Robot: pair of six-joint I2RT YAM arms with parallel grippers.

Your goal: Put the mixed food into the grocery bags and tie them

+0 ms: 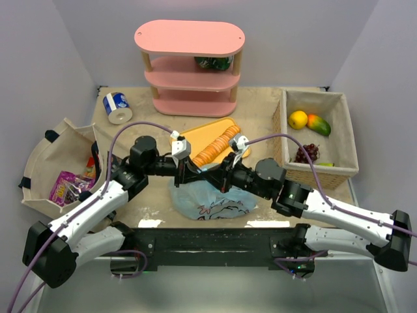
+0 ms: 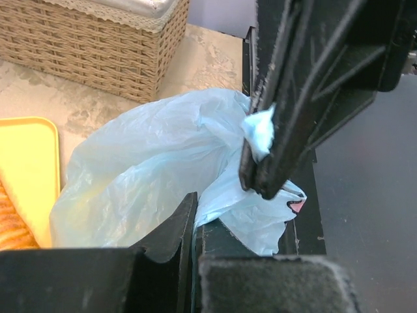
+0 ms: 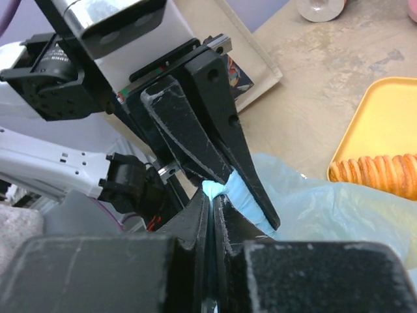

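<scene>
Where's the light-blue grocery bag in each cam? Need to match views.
Top external: light-blue grocery bag low centre, at the table's near edge.
Left wrist: fills the middle of the picture.
Right wrist: lower right.
Shared landmark: yellow tray, just behind the bag from above; at the left edge in left wrist, at the right edge in right wrist.

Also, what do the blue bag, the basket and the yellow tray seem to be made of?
The bag: thin plastic film, translucent light blue, slightly glossy; it crumples into fine creases.
The basket: woven wicker, matte tan, weave rows visible, with a cloth lining over the rim.
The tray: probably hard plastic, smooth yellow with a raised rounded edge.
</scene>
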